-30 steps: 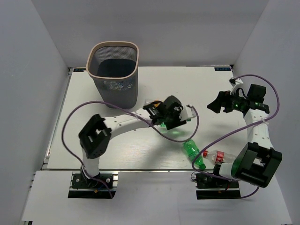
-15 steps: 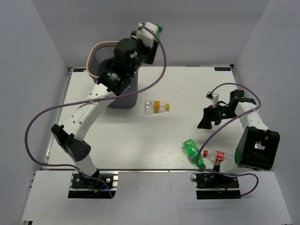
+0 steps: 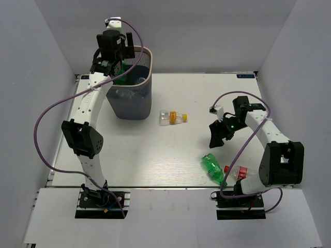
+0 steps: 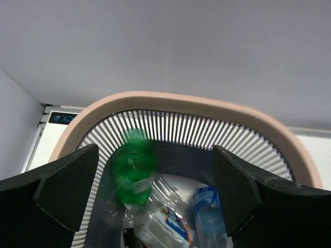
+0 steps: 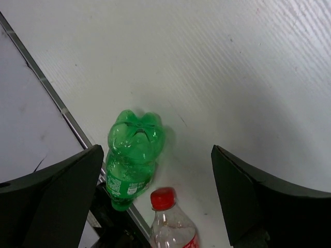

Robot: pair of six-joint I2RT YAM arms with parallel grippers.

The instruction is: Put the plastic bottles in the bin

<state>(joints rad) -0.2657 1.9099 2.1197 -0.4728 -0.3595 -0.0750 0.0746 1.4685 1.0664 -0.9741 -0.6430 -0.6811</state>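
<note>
The bin (image 4: 170, 103) holds one green bottle (image 4: 133, 168) plus clear ones (image 4: 165, 219), three bottles (image 3: 172, 118) (image 3: 212, 168) (image 3: 235, 172) lie on the table (image 3: 129, 155), and the left claw (image 4: 155, 170) and right claw (image 5: 156, 155) gape empty.

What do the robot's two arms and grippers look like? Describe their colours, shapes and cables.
Both the left arm and right arm have white links joined by bulky black joint housings. A purple cable loops loosely along each. The left gripper and right gripper are black, with broad, wedge-shaped fingers.
</note>
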